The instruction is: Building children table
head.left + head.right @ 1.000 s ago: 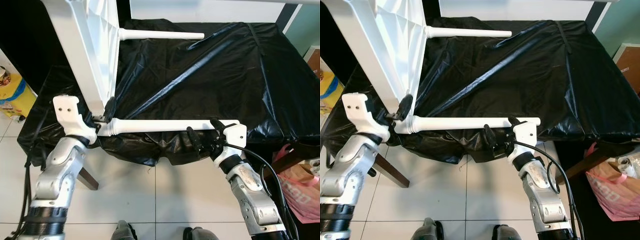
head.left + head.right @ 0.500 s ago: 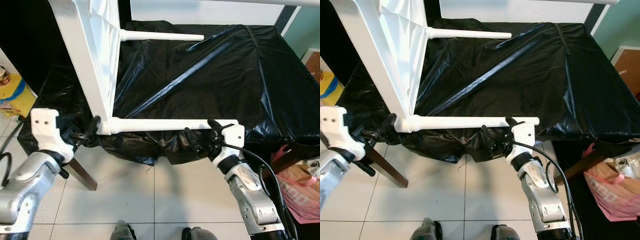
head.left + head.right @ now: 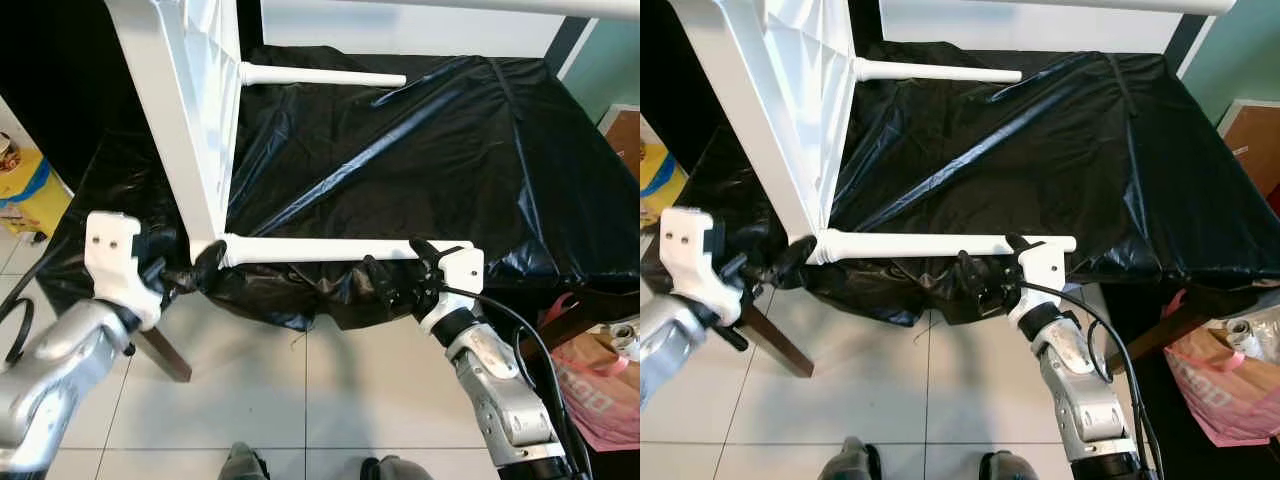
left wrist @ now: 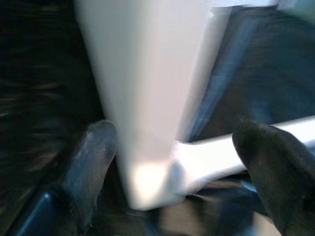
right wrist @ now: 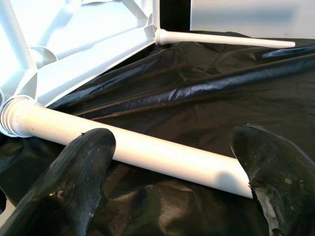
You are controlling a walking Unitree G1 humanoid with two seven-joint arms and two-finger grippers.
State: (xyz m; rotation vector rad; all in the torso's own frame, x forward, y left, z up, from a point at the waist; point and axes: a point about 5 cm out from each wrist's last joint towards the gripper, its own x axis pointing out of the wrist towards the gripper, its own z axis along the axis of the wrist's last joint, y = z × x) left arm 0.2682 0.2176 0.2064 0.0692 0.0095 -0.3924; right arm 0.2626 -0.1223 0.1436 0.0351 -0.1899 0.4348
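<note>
Black plastic sheeting [image 3: 420, 150] covers the work surface across the frame's middle. At lower centre the right gripper [image 3: 400, 280] stands spread beside the near leg [image 3: 320, 250], not clasping it. At lower left the left gripper [image 3: 190, 275], fingers parted, flanks the tabletop [image 3: 185, 110] corner. Three legs look seated, the far leg [image 3: 320, 75] near the top; at most one seems left to fit. Right wrist view shows the socket joint [image 5: 15, 115]; left wrist view blurs it

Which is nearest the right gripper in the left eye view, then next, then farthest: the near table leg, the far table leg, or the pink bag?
1. Near table leg, just above the right gripper.
2. Pink bag, on the floor to its right.
3. Far table leg, across the black sheet.
</note>
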